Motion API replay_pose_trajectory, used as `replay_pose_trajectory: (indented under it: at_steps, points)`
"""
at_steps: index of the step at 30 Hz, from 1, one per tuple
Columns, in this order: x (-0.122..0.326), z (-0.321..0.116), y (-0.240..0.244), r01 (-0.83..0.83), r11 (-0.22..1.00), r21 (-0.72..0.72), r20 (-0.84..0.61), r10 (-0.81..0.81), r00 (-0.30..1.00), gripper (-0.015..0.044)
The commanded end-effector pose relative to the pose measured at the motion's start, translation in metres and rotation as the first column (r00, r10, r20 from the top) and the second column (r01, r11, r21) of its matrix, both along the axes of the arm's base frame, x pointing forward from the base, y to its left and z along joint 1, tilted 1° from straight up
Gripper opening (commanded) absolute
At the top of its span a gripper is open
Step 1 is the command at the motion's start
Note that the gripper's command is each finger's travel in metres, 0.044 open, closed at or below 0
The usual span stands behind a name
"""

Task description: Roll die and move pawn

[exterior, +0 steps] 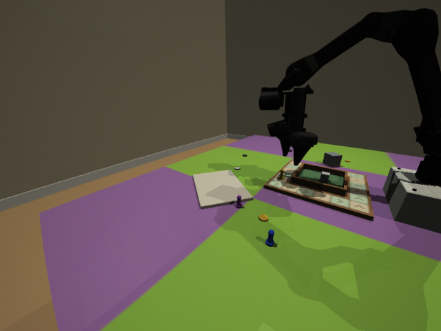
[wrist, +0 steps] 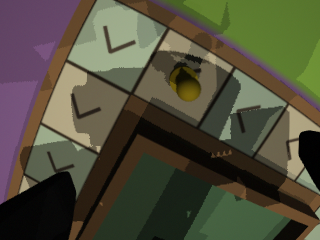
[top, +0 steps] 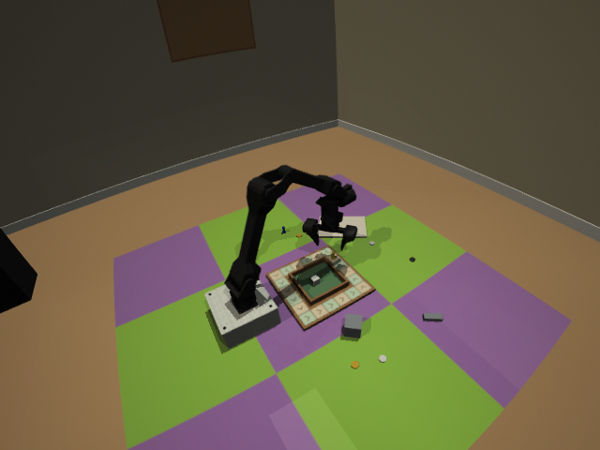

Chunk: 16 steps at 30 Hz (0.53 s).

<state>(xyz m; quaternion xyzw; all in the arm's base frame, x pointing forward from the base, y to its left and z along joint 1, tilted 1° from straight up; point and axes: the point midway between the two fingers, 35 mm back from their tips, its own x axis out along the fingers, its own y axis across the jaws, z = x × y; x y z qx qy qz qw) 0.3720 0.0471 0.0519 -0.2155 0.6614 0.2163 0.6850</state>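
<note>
Yellow pawn (wrist: 184,83) on pale green and beige arrow squares of brown-framed board (top: 361,293); white die (top: 315,278) in dark green tray (top: 334,285); purple-and-green checkered floor mat (top: 169,271)

grey block (top: 352,324) | beige slab (exterior: 220,186) | blue pawn (exterior: 270,238) | purple pawn (exterior: 238,201) | orange disc (exterior: 263,217)
</note>
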Motion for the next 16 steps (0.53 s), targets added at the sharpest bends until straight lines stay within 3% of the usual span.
replay_pose_trajectory:
  at_steps: [1,10,11,16]
  points:
    - [-0.03,0.027,-0.014,0.112,0.994,0.001,0.011,-0.112,0.994,0.044]
    - [-0.139,0.062,-0.043,0.438,0.899,0.008,-0.003,-0.438,0.899,0.044]
    - [-0.107,0.058,-0.036,0.35,0.937,0.011,0.002,-0.35,0.937,0.044]
    - [-0.107,0.058,-0.036,0.35,0.937,0.011,0.002,-0.35,0.937,0.044]
